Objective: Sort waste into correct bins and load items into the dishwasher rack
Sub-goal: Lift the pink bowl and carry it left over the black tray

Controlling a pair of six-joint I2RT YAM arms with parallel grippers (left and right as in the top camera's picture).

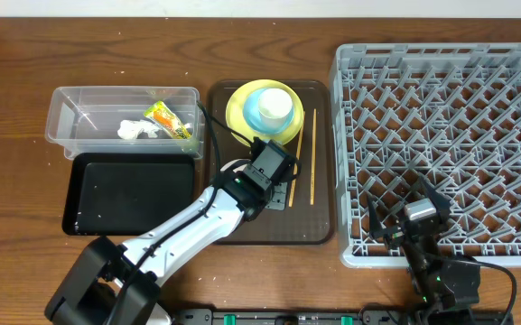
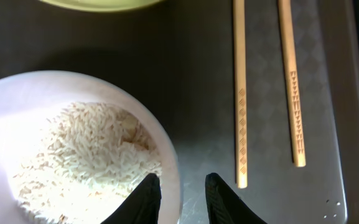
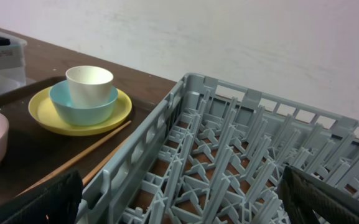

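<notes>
One grey dishwasher rack (image 1: pixel 441 153) fills the right of the worktop (image 1: pixel 25 54); the right hand (image 3: pixel 179 202) hangs splayed over its near corner. The brown tray (image 1: pixel 316 226) carries the whitish bowl (image 2: pixel 5 118) of rice (image 2: pixel 86 155), whose rim the left hand (image 2: pixel 180 182) straddles, grip unclear. Chopsticks (image 2: pixel 240 93) lie just beside. The wrapper (image 1: pixel 170 119) in the clear tub (image 1: pixel 61 117) bears print too small to read.

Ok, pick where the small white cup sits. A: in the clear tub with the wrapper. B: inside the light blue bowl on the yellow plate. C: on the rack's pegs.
B: the small white cup stands upright, nested in the light blue bowl, which rests on the yellow plate.
</notes>
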